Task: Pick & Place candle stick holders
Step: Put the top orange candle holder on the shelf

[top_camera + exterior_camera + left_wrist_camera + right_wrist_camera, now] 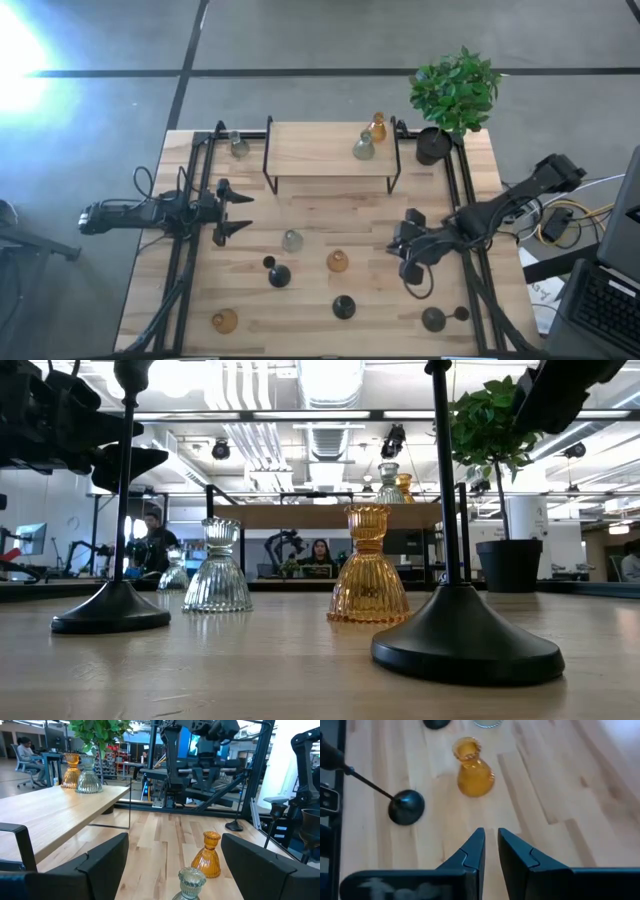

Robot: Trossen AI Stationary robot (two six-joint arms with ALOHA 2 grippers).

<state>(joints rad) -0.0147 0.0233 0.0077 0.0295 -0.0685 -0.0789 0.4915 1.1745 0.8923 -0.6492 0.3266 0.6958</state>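
Right tool (405, 256) at worktop's (320, 215) 4 o'clock, fingers nearly together, empty, aimed at amber holder (338, 262), guessing next pick. Left tool (240, 212) wide apart, waiting. Two holders (364, 146) already on shelf (320, 150).

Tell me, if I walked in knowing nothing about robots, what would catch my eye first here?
Probably the leafy green plant at the table's far right corner, beside a low wooden shelf carrying an amber candle holder and a clear glass candle holder. More holders, amber, clear and black, dot the wooden table. Two dark arms reach in from either side: the left claw gapes open, while the right claw is nearly shut on nothing.
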